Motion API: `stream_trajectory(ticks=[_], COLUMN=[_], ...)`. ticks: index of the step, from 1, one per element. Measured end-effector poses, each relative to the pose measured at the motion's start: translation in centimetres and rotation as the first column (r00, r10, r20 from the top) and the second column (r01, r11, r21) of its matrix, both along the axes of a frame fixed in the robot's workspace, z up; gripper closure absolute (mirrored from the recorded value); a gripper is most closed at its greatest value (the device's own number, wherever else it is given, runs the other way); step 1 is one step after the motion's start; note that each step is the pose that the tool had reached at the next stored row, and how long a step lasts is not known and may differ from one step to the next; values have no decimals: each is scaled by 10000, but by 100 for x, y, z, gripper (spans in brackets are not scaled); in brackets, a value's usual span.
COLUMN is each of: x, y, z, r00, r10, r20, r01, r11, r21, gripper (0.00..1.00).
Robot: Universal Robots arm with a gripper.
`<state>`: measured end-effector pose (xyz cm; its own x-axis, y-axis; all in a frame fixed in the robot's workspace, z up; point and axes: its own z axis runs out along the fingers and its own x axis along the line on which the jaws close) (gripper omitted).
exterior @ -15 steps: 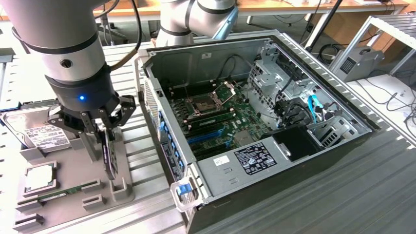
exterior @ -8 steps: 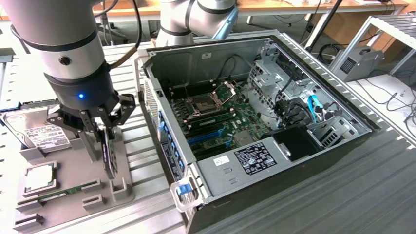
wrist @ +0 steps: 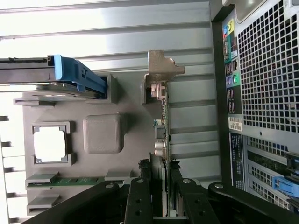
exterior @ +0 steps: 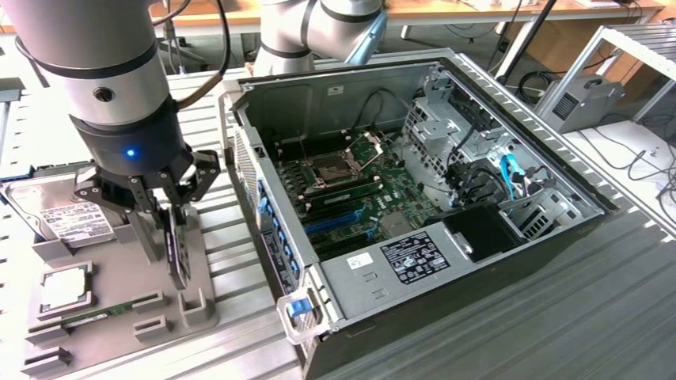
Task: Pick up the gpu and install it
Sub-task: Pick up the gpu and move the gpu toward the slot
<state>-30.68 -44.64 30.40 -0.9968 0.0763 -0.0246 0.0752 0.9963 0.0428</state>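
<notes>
Pincer (exterior: 172, 228) is approx. a third open, its fingers (wrist: 140, 199) closed on both flat faces of the gpu (exterior: 180, 261) near the card's upper edge. The gpu stands on edge at the slot posts on the side of the tray (exterior: 122, 257) that faces the computer case (exterior: 277, 103). Can't tell if its lower edge sits in the slot or is just clear of it.

Room: a narrow strip of bare slatted desk (exterior: 227, 317) runs betw. tray and case, and the case's side wall rises near the tray's edge. The case lies w/ its open side up. On the tray half away from the case are a hard drive (exterior: 63, 215), a processor chip (exterior: 63, 289) and a memory stick (exterior: 100, 315), all apart from the gpu.

Wrist view adds the gpu (wrist: 163, 119) edge-on and thin, w/ its silver bracket (wrist: 161, 70) at the end farthest from the pincer (wrist: 163, 170), by the tray's (wrist: 133, 112) edge. The case's rear grille (wrist: 266, 70) and ports are just beside the tray.

Exterior view adds the case's inside: a board w/ blue slots (exterior: 340, 220), cables and a black box.
</notes>
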Motion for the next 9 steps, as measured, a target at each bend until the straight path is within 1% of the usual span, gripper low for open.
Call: stream_trajectory(ticks=[9], x=[0], y=[0], z=[38], r00=[10000], r10=[0], r20=[0], r01=[0], r11=[10000], r21=[0], gripper=[73])
